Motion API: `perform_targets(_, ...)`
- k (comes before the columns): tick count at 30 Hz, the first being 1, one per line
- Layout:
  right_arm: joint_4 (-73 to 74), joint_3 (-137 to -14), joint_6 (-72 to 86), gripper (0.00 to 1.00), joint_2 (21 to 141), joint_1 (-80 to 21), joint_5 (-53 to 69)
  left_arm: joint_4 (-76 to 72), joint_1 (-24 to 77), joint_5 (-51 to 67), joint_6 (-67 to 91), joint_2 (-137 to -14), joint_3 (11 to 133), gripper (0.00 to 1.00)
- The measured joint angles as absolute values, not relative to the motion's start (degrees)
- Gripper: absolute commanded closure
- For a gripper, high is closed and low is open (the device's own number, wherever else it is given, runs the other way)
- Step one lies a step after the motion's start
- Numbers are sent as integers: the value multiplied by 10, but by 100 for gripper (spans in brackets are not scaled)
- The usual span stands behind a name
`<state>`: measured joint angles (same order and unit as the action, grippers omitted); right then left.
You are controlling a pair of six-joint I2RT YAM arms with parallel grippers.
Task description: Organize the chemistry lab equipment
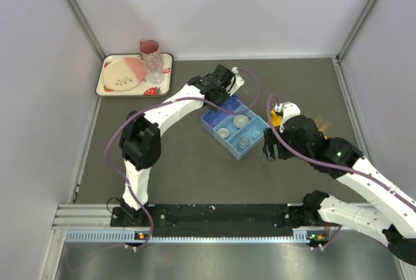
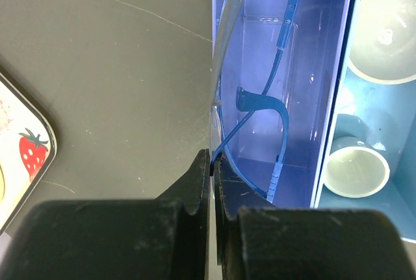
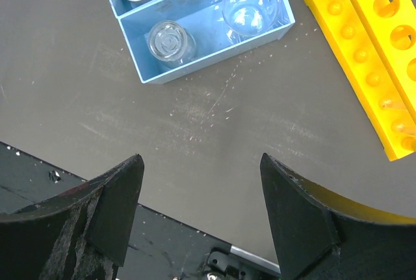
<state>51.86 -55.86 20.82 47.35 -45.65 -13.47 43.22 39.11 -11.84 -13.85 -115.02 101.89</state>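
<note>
At the upper left of the top view, a cream strawberry-patterned tray (image 1: 164, 78) sits in the desk's (image 1: 195, 182) far corner, carrying a pink-and-cream plate (image 1: 123, 74), a pink mug (image 1: 149, 48) and a clear tumbler (image 1: 155, 69).

To its right, the left arm stretches to the upper-left edge of the blue divided tray (image 1: 253, 150), which lies at an angle near the middle of the frame. In the left wrist view, the left end effector (image 2: 211, 163) is pinched almost closed, with the thin edge of the blue-rimmed goggles (image 2: 260, 101) running in between its fingers. The goggles are held over the tray's long compartment, by its left wall. In the compartments to the right of that are the small white round dishes (image 2: 356, 169).

The small clear beaker (image 3: 170, 41) stands upright in the tray's outer compartment, at the upper left of the right wrist view.

Right of the tray, the right end effector (image 3: 201, 158) hangs over bare desk with its fingers spread wide, holding nothing. The yellow holed tube rack (image 3: 370, 46) lies near the tray's right side, apart from it, in the upper right of that view.
</note>
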Motion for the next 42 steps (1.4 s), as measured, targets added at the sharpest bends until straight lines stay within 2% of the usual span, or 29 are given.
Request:
perform_targets(21,517,-557,212,27,477,-456,-134,411,395,-134,-140,-1161,981,100)
perform_targets(33,515,-542,212,26,475,-456,-134,408,395,-133,-136,-1218,984,100)
perform_targets(38,514,-541,212,26,473,-456,-134,412,395,-133,-129,-1218,994,77)
perform_targets(42,515,-540,212,26,473,-456,-131,414,396,-127,-119,-1218,1001,70)
